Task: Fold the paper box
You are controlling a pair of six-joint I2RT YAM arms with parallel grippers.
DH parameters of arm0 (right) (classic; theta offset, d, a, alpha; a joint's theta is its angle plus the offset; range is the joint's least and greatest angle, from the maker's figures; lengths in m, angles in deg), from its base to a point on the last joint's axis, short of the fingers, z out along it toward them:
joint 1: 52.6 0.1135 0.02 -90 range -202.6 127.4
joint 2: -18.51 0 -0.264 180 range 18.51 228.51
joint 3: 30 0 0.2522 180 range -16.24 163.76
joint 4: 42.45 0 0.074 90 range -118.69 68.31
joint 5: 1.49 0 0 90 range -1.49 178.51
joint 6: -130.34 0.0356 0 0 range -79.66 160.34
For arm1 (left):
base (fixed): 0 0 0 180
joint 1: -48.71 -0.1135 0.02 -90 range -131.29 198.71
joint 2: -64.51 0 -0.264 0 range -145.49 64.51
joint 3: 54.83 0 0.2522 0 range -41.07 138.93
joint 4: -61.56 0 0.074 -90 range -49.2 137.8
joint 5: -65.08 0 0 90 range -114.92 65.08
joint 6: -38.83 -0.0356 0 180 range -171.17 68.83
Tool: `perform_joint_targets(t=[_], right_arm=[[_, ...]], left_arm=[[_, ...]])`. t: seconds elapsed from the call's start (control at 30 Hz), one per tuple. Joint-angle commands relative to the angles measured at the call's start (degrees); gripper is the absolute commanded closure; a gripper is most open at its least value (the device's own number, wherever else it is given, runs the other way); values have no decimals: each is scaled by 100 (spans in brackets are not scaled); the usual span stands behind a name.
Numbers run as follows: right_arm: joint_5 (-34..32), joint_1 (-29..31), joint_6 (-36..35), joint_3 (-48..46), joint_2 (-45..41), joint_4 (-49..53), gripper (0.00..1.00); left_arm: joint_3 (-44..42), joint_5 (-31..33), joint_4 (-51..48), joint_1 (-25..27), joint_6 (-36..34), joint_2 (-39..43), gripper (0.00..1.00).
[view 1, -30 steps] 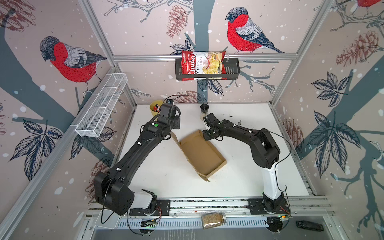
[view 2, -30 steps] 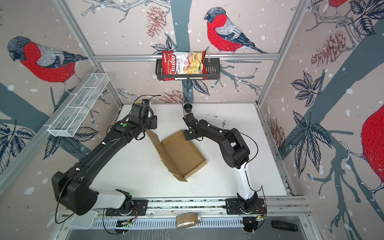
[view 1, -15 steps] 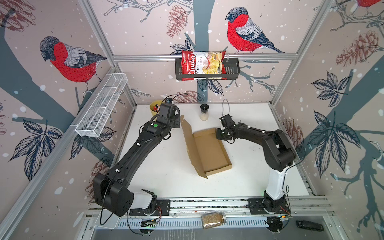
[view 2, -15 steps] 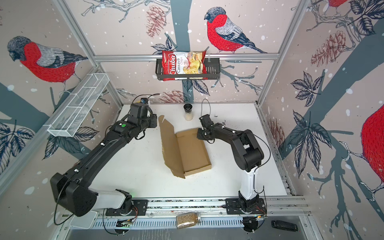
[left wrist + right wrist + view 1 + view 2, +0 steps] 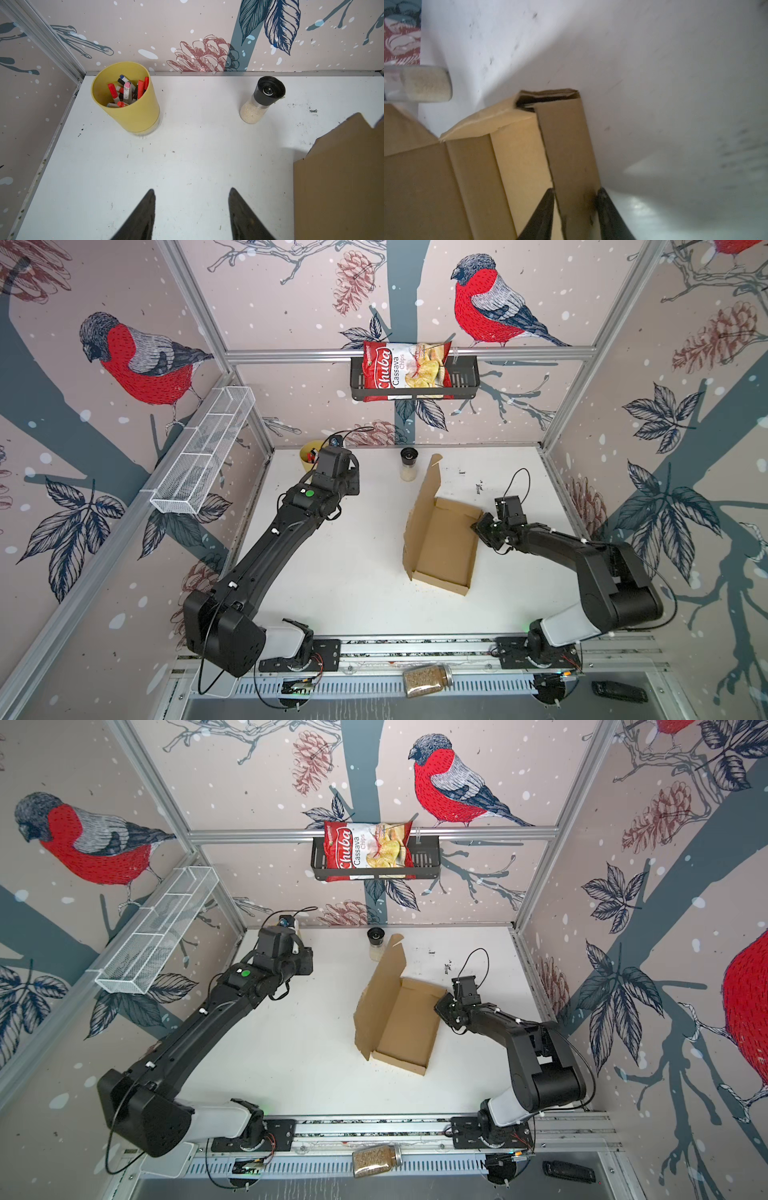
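Note:
The paper box (image 5: 444, 547) (image 5: 405, 1023) is brown cardboard, a shallow open tray lying right of the table's middle, with its lid flap standing up along its left side. My right gripper (image 5: 482, 526) (image 5: 442, 1006) is at the tray's far right corner. In the right wrist view the right gripper (image 5: 576, 190) is shut on the folded side wall (image 5: 566, 145), one finger inside the tray and one outside. My left gripper (image 5: 191, 190) stands open over bare table at the back left, well apart from the box, whose lid flap (image 5: 336, 176) shows at that view's edge.
A yellow cup (image 5: 309, 456) (image 5: 133, 112) of markers stands in the back left corner. A grinder jar (image 5: 409, 464) (image 5: 259, 104) stands just behind the lid flap. A chips bag (image 5: 405, 371) sits in a wall basket, and a wire rack (image 5: 203, 452) hangs on the left wall.
The right gripper has dragged the box to the right and turned it, so its long side now runs front to back. The lid flap has risen. The left arm has stayed put.

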Motion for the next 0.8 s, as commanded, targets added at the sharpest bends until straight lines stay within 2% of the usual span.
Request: perform_joint_targets(t=[0.0, 0.1, 0.17, 0.37, 0.47, 0.53, 0.6, 0.77], right_arm=[[-18, 690, -4, 54, -232, 246, 57], [-155, 1250, -225, -55, -375, 637, 53], [-425, 1354, -533, -115, -454, 905, 52], [-1836, 1445, -1983, 617, -676, 1609, 48], [-1533, 1454, -3118, 1074, -658, 1134, 41], [-1103, 1480, -3924, 1573, -316, 1118, 40], [-998, 1511, -4397, 2187, 231, 1429, 39], [-1560, 1581, -5336, 3347, 1423, 1973, 37]], left_arm=[[-63, 119, 252, -4, -22, 2, 44], [-113, 144, 294, -8, 13, 8, 44], [-213, 131, 359, -8, 70, 35, 44], [-660, 121, 468, -65, 225, 161, 44], [-983, 147, 585, -141, 316, 380, 44], [-1198, 18, 682, -267, 436, 545, 44], [-1375, -22, 796, -325, 496, 662, 44], [-1764, -238, 1098, -444, 578, 741, 44]])
